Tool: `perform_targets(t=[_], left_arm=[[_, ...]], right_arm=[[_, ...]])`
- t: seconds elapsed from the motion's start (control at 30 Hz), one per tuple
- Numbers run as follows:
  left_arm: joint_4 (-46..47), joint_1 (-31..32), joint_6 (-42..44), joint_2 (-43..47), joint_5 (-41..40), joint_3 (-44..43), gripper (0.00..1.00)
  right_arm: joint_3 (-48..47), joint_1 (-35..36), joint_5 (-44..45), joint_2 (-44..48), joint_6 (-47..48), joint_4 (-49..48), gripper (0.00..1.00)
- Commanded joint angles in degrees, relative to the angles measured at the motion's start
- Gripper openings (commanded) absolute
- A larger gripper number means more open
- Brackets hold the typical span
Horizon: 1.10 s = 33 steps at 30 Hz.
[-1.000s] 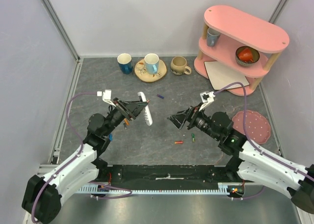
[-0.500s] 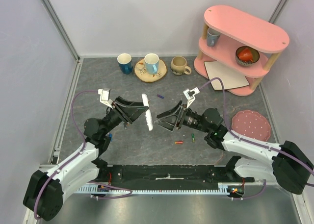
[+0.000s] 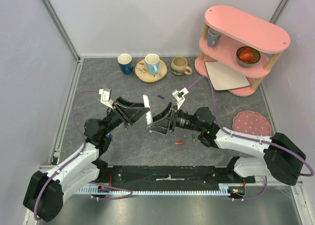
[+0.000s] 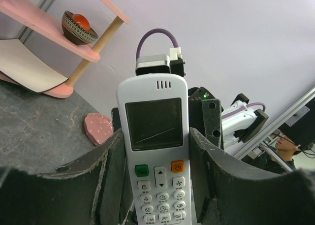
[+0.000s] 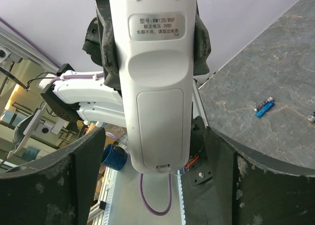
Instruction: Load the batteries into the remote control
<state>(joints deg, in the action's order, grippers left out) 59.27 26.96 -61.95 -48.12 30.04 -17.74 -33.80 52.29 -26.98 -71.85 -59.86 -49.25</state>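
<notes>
Remote control (image 4: pixel 156 136): slim white handset, held upright in the air over the middle of the desk (image 3: pixel 98 82), screen side toward the left arm. Left pincer (image 4: pixel 156 151): closed on the handset, one finger against each long edge. Right pincer (image 5: pixel 155 136): spread wide, one finger on either side of the handset's back with gaps on both sides, holding nothing. Battery cover (image 5: pixel 159 129): shut, catch at its lower end, facing the right arm. Batteries, all loose on the desk: red-orange battery (image 3: pixel 179 143) and green battery (image 3: pixel 193 138) toward the near edge, right of centre; purple battery (image 3: pixel 160 96) nearer the far edge; blue battery (image 5: pixel 264 108) on the left half. Step judged in hand: opening the cover. Handling note: bring one right fingertip onto the catch and press along the handset's length, not across it, so the left grip is not levered loose. Not determinable: the handset's lower end, cut off in the left wrist view; which way the cover slides, probably toward the catch; whether cells already sit inside.
</notes>
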Motion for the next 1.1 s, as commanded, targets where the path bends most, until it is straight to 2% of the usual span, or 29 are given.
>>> perform_targets(t=[0.0,0.17,0.63,0.73,0.77,0.9,0.93,1.0,1.03,1.07], left_arm=[[2.52,-0.24,-0.98,0.66,-0.16,-1.95,0.02],[2.61,-0.24,-1.06,1.18,-0.42,-1.86,0.02],[2.52,-0.24,-1.42,1.98,-0.6,-0.9,0.02],[3.22,-0.16,-1.42,1.98,-0.25,-0.55,0.02],[3.23,-0.24,-1.42,2.06,-0.42,-0.37,0.02],[2.35,-0.24,-1.33,1.89,-0.07,-0.63,0.02],[2.0,-0.24,-1.33,1.8,0.1,-0.72,0.05],[1.21,-0.24,-1.5,1.8,0.28,-1.07,0.28],[0.86,-0.24,-1.59,1.8,0.28,-1.16,0.39],[0.42,-0.33,-1.68,1.8,0.19,-1.42,0.59]], right_arm=[[-2.06,0.27,-0.88,-0.92,0.97,-2.16,0.87],[-1.36,0.35,-0.88,-1.62,0.44,-3.48,0.8],[0.4,0.27,-1.93,-1.71,-0.52,-6.29,0.72],[0.75,0.35,-2.63,-1.71,-0.79,-7.08,0.62],[0.84,0.44,-2.81,-1.8,-0.7,-7.17,0.55],[1.02,0.27,-3.69,-1.89,-0.88,-7.79,0.44],[1.02,0.35,-4.13,-1.89,-0.79,-7.87,0.42],[1.11,0.35,-4.39,-1.71,-0.79,-7.87,0.38],[1.11,0.35,-4.57,-1.54,-0.53,-7.79,0.37],[1.11,0.35,-4.83,-1.1,-0.35,-7.61,0.35]])
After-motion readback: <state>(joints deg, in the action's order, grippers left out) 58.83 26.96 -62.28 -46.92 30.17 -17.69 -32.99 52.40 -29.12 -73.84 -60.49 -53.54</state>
